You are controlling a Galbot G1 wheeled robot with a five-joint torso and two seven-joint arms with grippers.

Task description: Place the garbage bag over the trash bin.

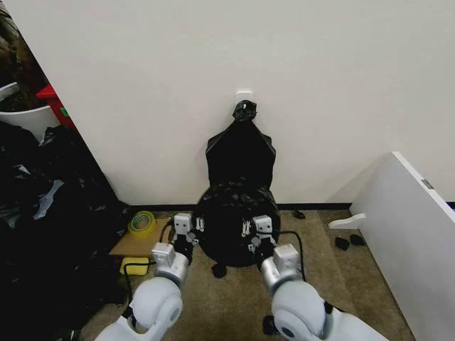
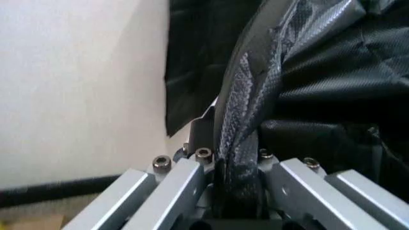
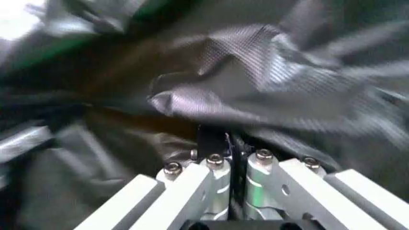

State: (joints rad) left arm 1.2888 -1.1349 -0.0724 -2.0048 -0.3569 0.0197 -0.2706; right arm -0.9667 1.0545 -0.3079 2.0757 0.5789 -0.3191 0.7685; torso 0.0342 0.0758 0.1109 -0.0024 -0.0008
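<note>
Both grippers, left gripper [image 1: 199, 226] and right gripper [image 1: 247, 229], clamp garbage bag [image 1: 231, 224] edge; film thin, limp, slippery, so grip bunched hem near opening.

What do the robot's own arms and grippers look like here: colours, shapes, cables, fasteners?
In the head view both arms are smooth, rounded, glossy white-grey shells ending in boxy silver-white wrist blocks. A black cable loops beside each wrist. The left gripper and right gripper are small, pale and blocky. Wrist views show flat, angular silver metal fingers with round screw heads at their base.
</note>
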